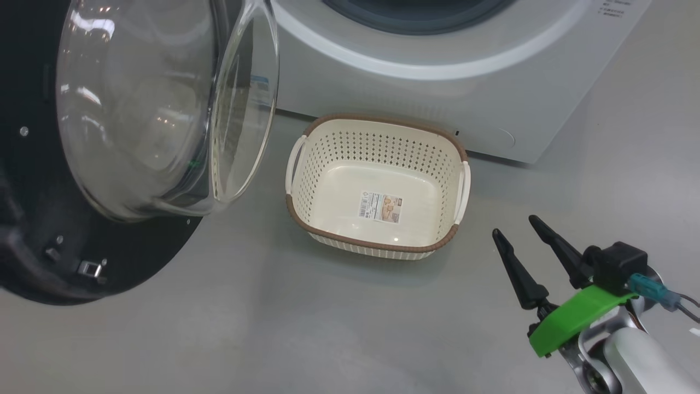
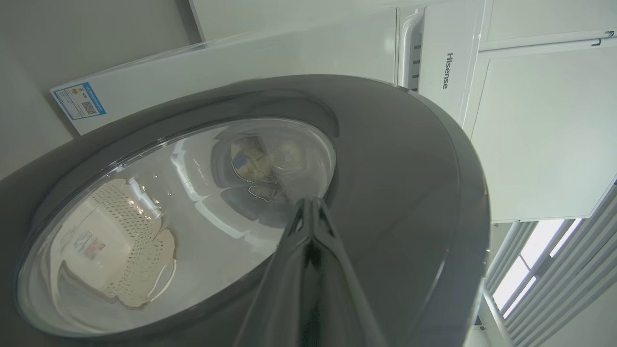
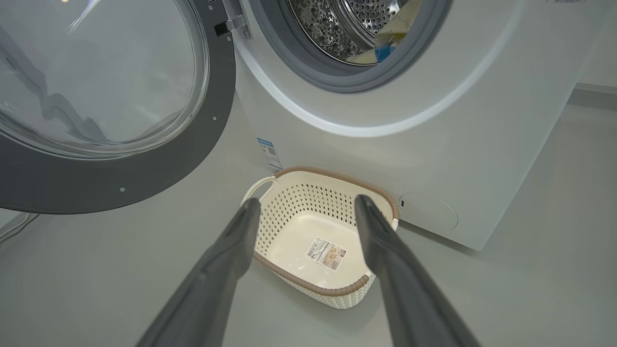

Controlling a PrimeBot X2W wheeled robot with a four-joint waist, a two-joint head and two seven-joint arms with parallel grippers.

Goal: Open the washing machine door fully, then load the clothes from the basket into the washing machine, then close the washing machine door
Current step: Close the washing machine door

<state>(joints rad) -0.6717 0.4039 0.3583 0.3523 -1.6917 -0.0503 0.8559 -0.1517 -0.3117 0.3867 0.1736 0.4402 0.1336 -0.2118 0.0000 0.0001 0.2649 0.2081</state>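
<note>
The washing machine door [image 1: 136,257] stands swung open at the left, its glass bowl [image 1: 153,109] bulging toward me. My left gripper [image 2: 311,200] is shut, its tips pointing at the outer face of the door [image 2: 409,168] by the edge of the glass; contact cannot be told. The cream basket [image 1: 377,186] sits on the floor before the washing machine [image 1: 415,93], holding just its label sticker. Pale yellow clothes [image 3: 366,57] with a blue patch lie inside the drum. My right gripper [image 1: 513,225] hangs open to the right of the basket; in its wrist view the right gripper [image 3: 307,200] frames the basket [image 3: 318,241].
Grey floor [image 1: 273,328] spreads around the basket and toward me. A white Hisense appliance [image 2: 448,67] and window blinds [image 2: 544,270] stand beyond the door. The washer's front carries a blue label [image 3: 269,153] low down, just behind the basket.
</note>
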